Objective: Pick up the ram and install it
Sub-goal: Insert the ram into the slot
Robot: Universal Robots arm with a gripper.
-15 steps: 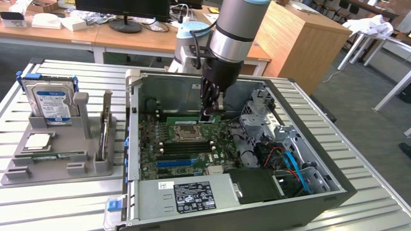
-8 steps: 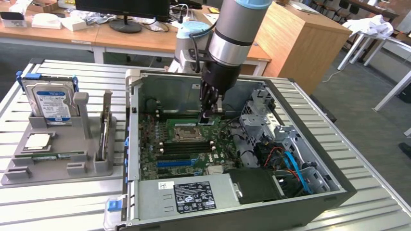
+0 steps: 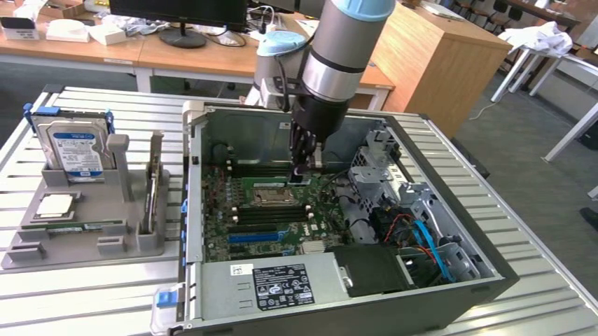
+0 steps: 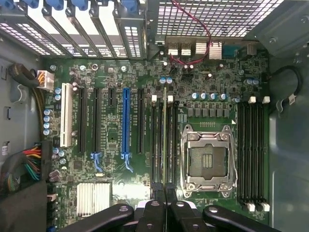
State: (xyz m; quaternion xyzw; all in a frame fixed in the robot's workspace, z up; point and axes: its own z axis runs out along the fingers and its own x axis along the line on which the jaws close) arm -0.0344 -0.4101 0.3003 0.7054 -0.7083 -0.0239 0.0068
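My gripper (image 3: pixel 304 170) reaches down into the open computer case (image 3: pixel 486 276), just above the motherboard (image 3: pixel 245 218). In the wrist view the gripper (image 4: pixel 165 199) is shut on the ram (image 4: pixel 165 140). The ram shows edge-on as a thin green strip, running along the black memory slots (image 4: pixel 155 145) beside the CPU socket (image 4: pixel 207 159). Whether it touches a slot I cannot tell. In the exterior view the ram (image 3: pixel 300 179) is a small sliver under the fingertips, next to the CPU socket (image 3: pixel 271 190).
A grey fixture tray (image 3: pixel 84 241) at the exterior view's left holds an upright hard drive (image 3: pixel 75 150), a CPU chip (image 3: pixel 54 205) and an upright stick (image 3: pixel 153 185). Inside the case are the power supply (image 3: pixel 271 283), drive cages (image 3: pixel 379 161), cables (image 3: pixel 421 234) and more memory slots (image 4: pixel 251 154).
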